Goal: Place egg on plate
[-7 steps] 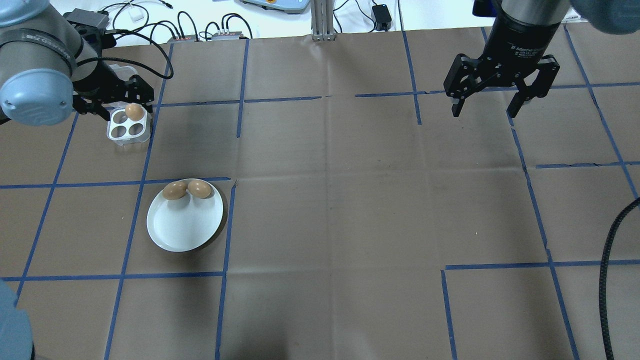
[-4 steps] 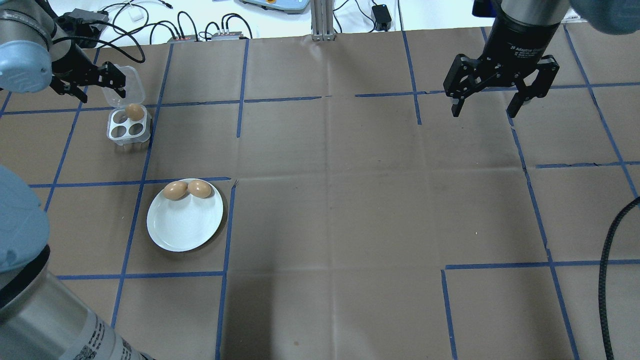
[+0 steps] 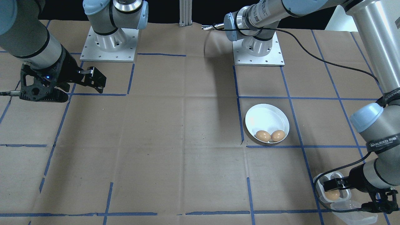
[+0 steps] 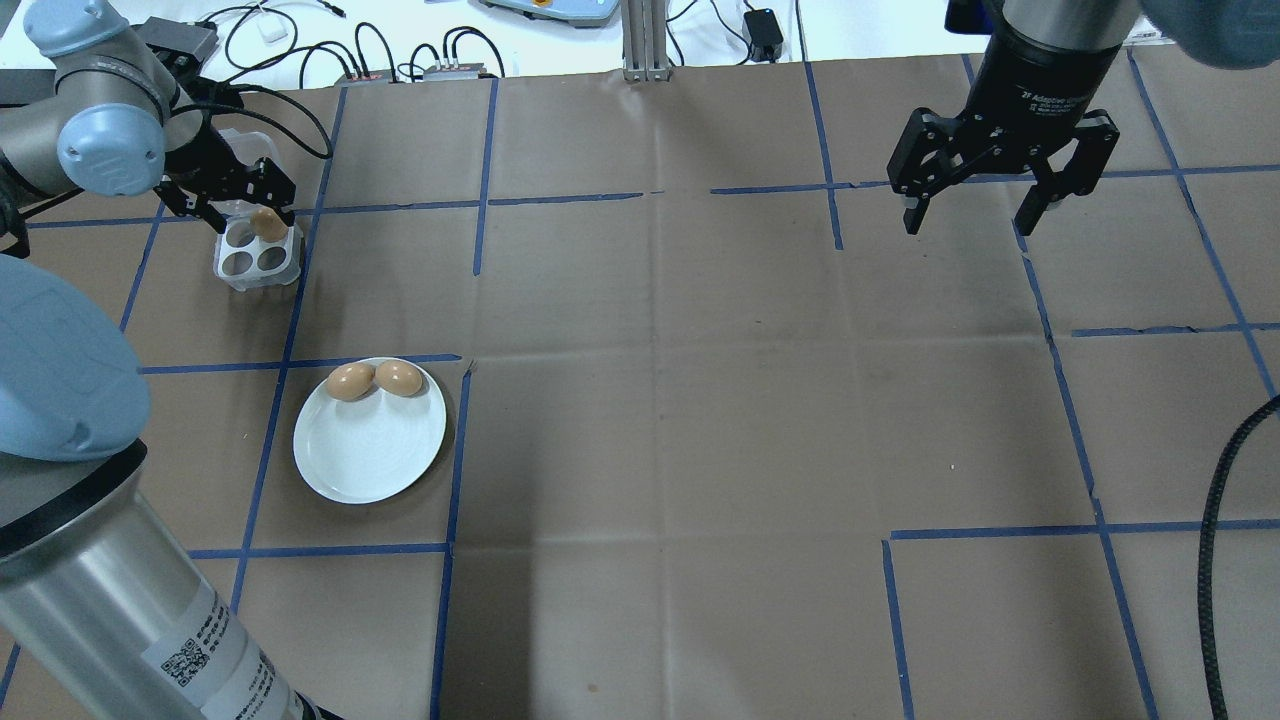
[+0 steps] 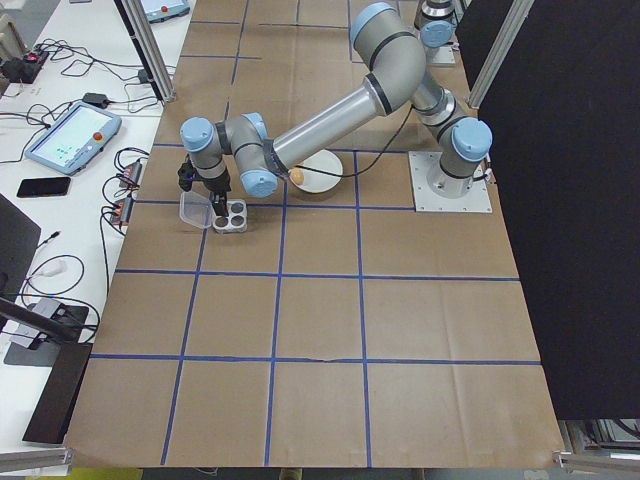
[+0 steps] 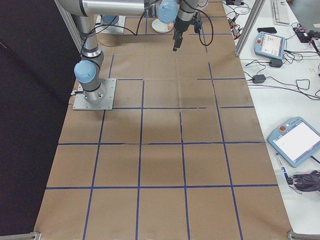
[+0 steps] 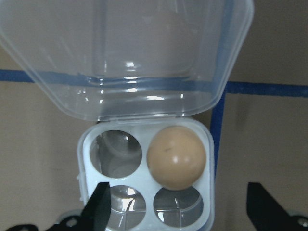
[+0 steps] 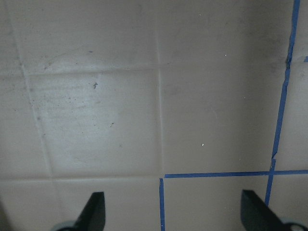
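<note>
I see my left pincer [image 4: 243,203] has come back down over the clear egg tray [image 4: 257,255] since a moment ago, its jaws spread and released either side of the one brown egg [image 4: 268,224] seated in the tray's far-right hole. The plate [image 4: 370,455] sits unmoved at the tray's 5 o'clock, two eggs [image 4: 373,381] touching at its 12 o'clock rim. My right pincer [image 4: 968,215] hangs unchanged, spread and holding nothing.

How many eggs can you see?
3. Two brown eggs, one touching the other, lie at the rim of the white plate. The third egg sits in the clear egg tray, under the left gripper. None seem hidden.
</note>
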`<action>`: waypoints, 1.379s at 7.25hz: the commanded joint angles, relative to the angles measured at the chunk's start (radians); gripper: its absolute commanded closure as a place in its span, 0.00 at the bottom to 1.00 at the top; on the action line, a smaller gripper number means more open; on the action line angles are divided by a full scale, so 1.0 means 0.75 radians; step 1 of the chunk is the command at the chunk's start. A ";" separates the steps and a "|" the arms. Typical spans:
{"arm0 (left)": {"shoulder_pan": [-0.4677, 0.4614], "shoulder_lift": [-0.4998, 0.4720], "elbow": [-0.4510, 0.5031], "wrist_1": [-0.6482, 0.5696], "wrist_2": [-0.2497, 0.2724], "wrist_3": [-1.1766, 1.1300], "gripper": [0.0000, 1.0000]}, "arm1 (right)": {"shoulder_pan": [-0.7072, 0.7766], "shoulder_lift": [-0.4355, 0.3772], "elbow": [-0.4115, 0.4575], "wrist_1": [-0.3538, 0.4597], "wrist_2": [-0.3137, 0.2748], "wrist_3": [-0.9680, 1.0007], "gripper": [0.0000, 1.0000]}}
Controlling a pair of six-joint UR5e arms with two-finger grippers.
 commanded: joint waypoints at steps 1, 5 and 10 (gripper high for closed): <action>0.011 -0.005 0.021 0.019 -0.002 0.005 0.03 | 0.000 0.000 0.000 0.000 0.001 0.000 0.00; 0.007 -0.044 0.064 0.017 -0.004 0.015 0.21 | 0.000 0.000 0.000 0.000 -0.001 0.000 0.00; 0.001 -0.042 0.064 -0.004 -0.004 0.011 0.66 | 0.000 0.000 0.000 0.000 0.001 0.000 0.00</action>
